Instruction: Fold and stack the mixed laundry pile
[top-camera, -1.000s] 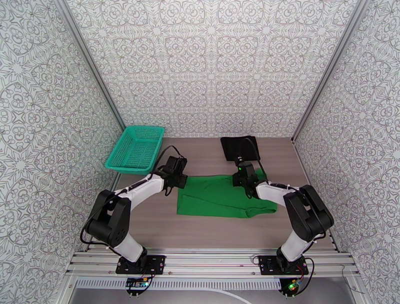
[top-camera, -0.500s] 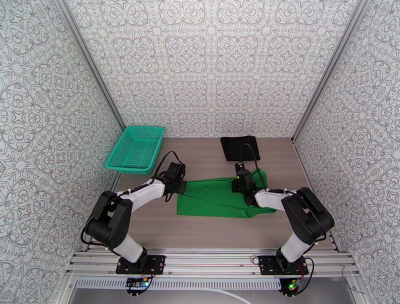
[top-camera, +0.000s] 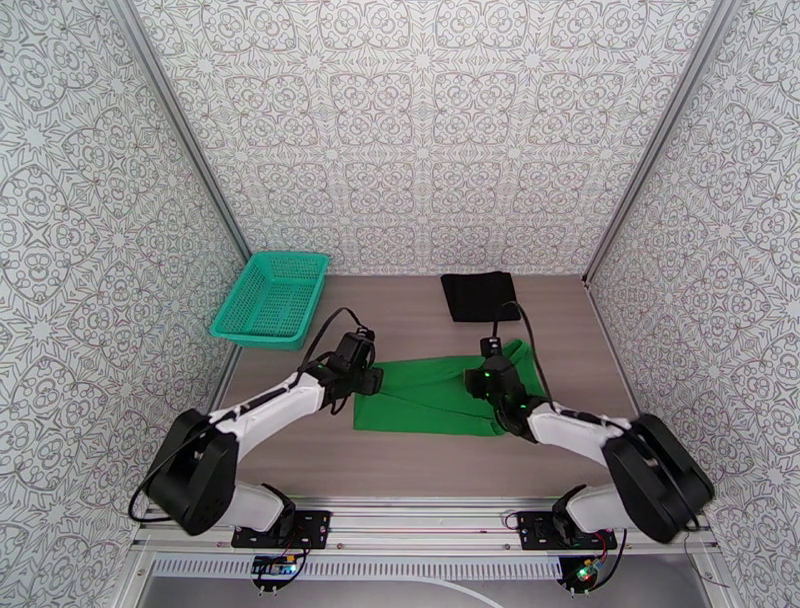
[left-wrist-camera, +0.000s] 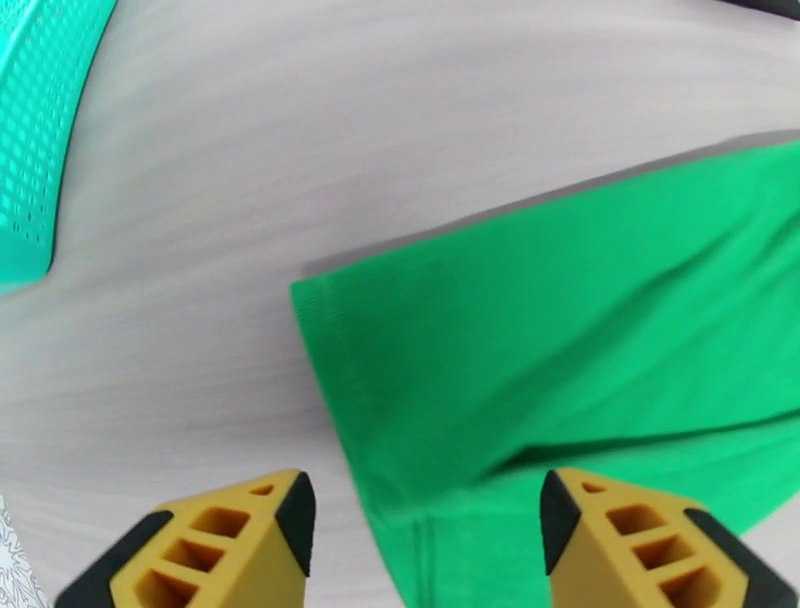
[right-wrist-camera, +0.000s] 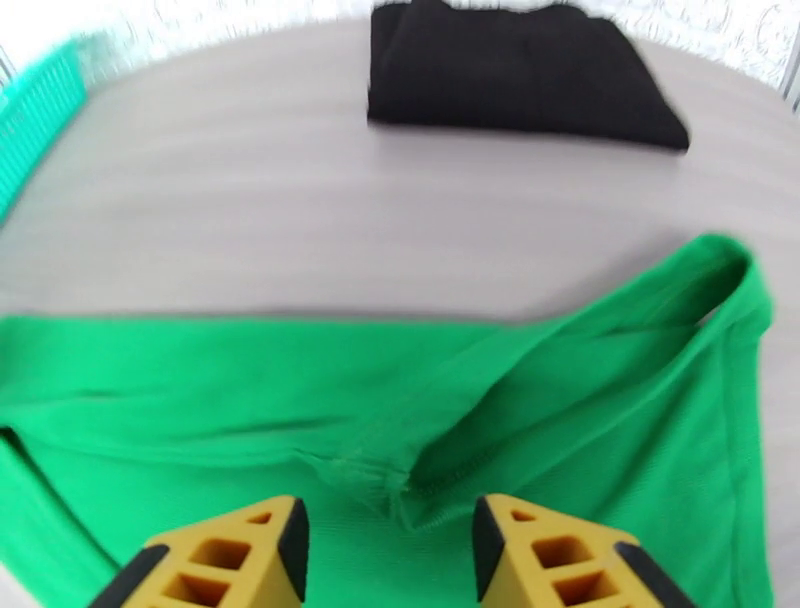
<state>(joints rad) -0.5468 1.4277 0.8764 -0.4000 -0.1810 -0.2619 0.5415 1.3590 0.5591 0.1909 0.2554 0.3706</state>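
Note:
The green T-shirt (top-camera: 440, 395) lies folded over into a flat band in the middle of the table, one sleeve (top-camera: 520, 352) sticking out at its far right. A folded black garment (top-camera: 480, 296) rests at the back of the table. My left gripper (top-camera: 358, 380) hovers over the shirt's left edge (left-wrist-camera: 330, 400), its yellow fingers (left-wrist-camera: 235, 545) spread apart with nothing between them. My right gripper (top-camera: 490, 385) sits over the shirt's right part (right-wrist-camera: 560, 400), fingers (right-wrist-camera: 545, 560) apart, cloth below them and not pinched. The black garment (right-wrist-camera: 520, 70) shows beyond.
A teal mesh basket (top-camera: 272, 298) stands at the back left, its wall (left-wrist-camera: 35, 140) near my left gripper. Bare wooden table (top-camera: 420, 320) lies between the shirt and the black garment. Patterned walls close in three sides.
Both grippers moved a little toward me over the shirt, already folded into a band, and now hold their fingers open above the cloth.

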